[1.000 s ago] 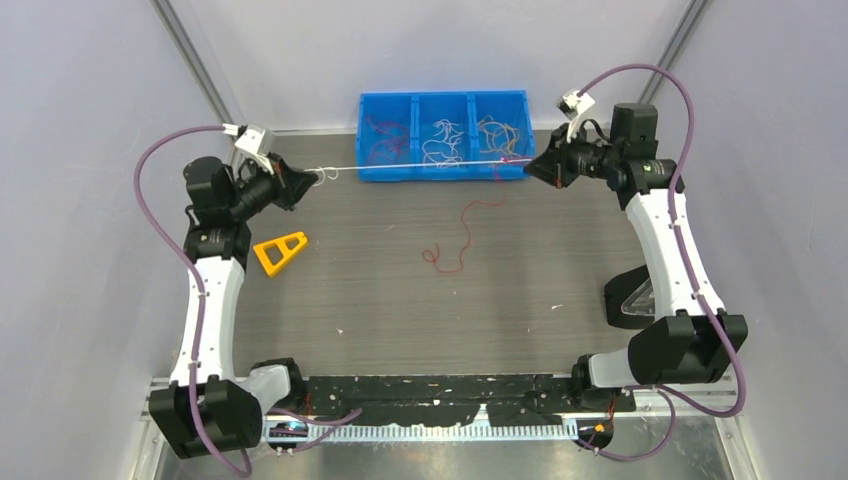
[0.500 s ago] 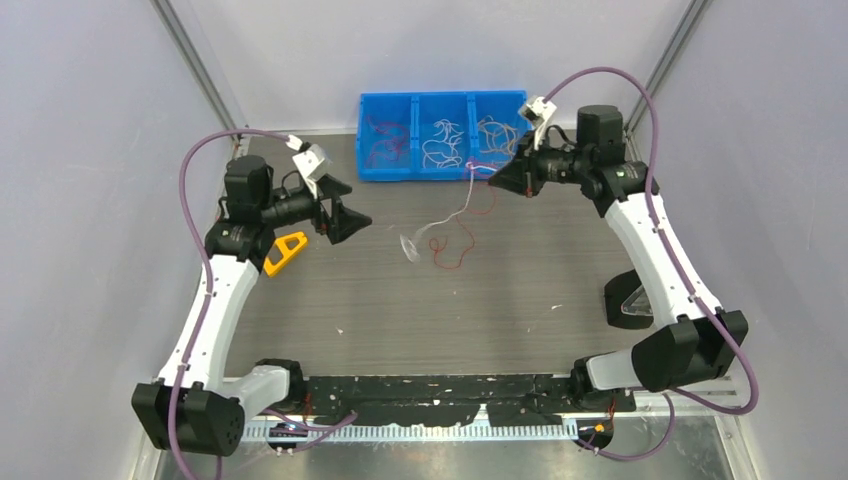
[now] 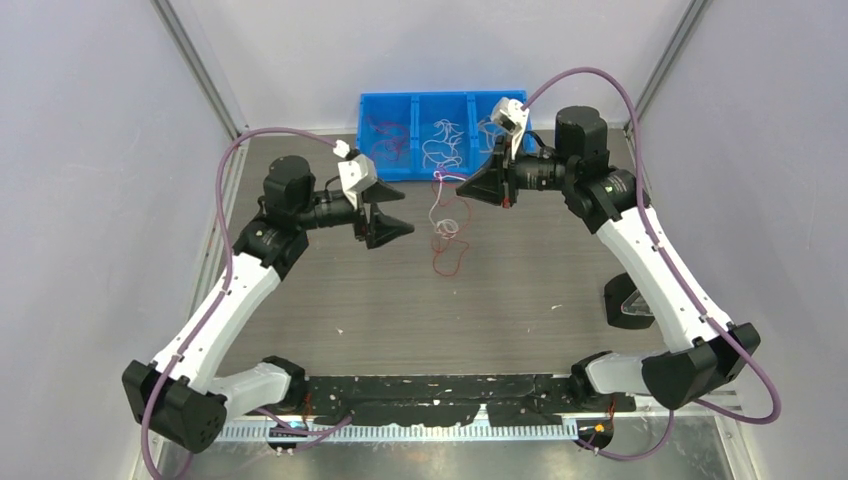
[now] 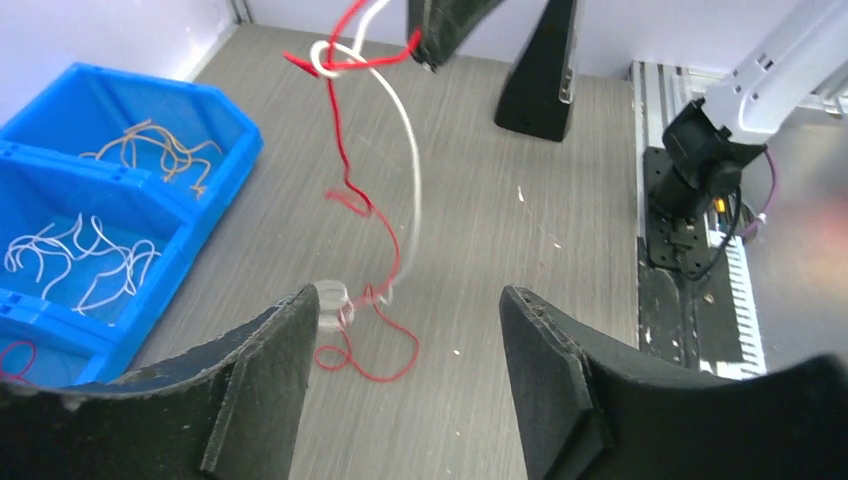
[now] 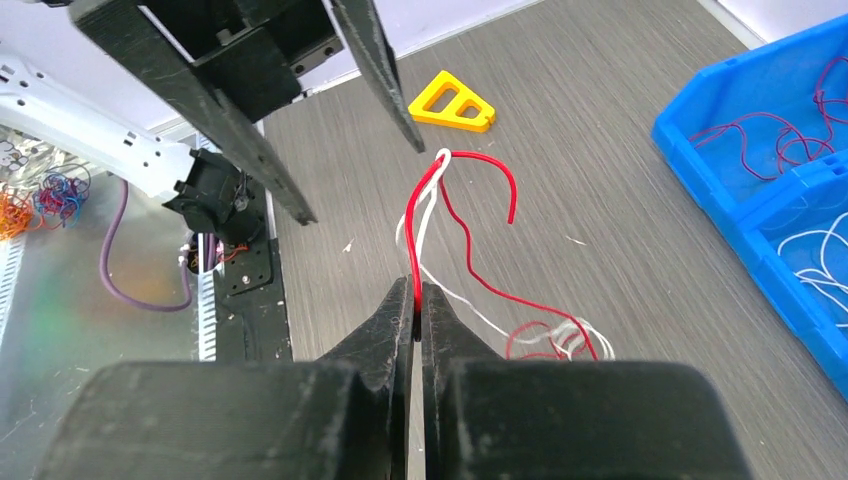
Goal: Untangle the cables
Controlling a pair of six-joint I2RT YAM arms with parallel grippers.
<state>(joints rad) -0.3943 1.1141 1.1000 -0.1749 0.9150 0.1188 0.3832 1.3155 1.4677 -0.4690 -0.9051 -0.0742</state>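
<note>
The cables [image 3: 441,215], a thin red strand and a thin white one twisted together, hang from my right gripper [image 3: 462,187] above the middle of the table, their lower loops lying on the surface. The right wrist view shows that gripper [image 5: 415,292] shut on the red strand [image 5: 418,220], with the white strand [image 5: 424,222] wound round it just past the tips. My left gripper [image 3: 398,212] stands open a little to the left of the hanging cables, holding nothing. In the left wrist view its jaws [image 4: 410,300] frame the red loops [image 4: 370,360] on the table.
A blue three-part bin [image 3: 440,95] at the back holds sorted red, white and orange wires. A yellow triangular piece [image 5: 455,100] lies on the table to the left. A black stand [image 3: 625,300] sits at the right edge.
The left gripper let go of the white strand, opened and swung right toward the middle. The right gripper moved left with the cables, which went from stretched taut to hanging slack.
</note>
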